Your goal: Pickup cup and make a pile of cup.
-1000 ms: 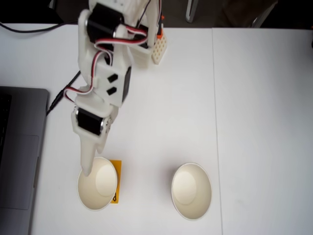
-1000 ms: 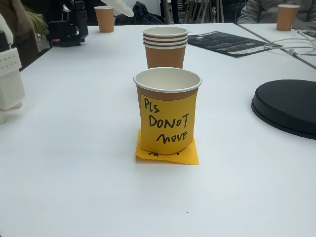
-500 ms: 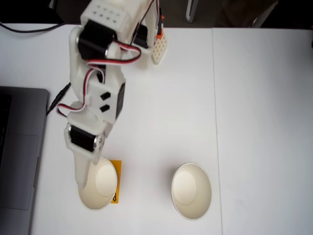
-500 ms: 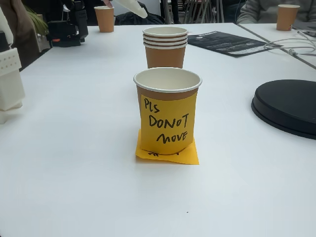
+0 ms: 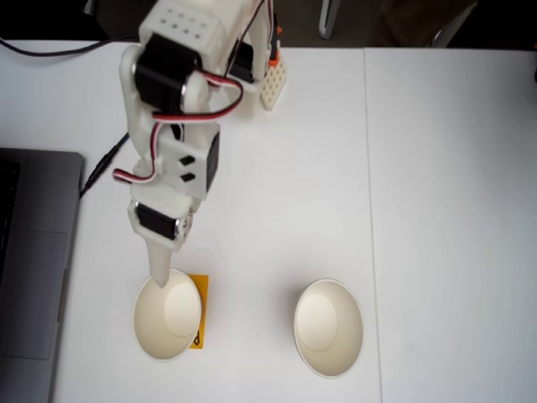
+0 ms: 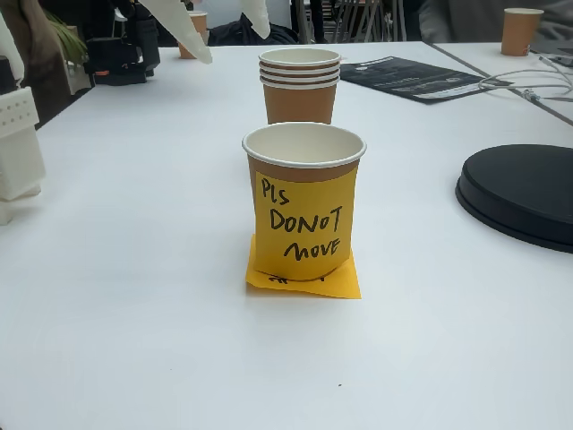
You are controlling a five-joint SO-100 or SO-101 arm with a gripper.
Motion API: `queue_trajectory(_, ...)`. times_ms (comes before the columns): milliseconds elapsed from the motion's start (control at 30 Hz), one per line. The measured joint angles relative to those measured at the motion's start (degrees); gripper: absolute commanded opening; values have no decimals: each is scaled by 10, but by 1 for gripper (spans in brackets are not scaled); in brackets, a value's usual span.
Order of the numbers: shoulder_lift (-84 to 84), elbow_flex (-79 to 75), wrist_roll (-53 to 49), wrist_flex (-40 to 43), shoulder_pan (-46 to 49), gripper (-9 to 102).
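A brown paper cup [image 6: 304,202] with a yellow note reading "PLS DONOT move" stands on a yellow slip; from above it is the left cup [image 5: 166,326]. Behind it in the side fixed view stands the pile of cup [image 6: 300,85], several nested cups with stacked rims, which is the right white mouth [image 5: 329,327] in the overhead fixed view. My gripper [image 5: 159,281] points down over the far rim of the left cup. In the side view the gripper [image 6: 233,47] hangs above the table with its two white fingers [image 6: 179,25] spread apart, open and holding nothing.
A grey laptop [image 5: 29,269] lies at the left edge of the overhead view, with a cable beside it. A black round disc [image 6: 519,193] sits at the right of the side view, a dark leaflet [image 6: 412,76] behind it. More cups [image 6: 521,30] stand on far tables.
The gripper tip drew back from over the left cup's mouth to its far rim. In the side view it came lower and both fingers now show, spread apart.
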Motion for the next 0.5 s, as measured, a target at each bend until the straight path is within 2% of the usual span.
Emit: queue_trajectory(500, -35, 0, 0, 10, 0, 30)
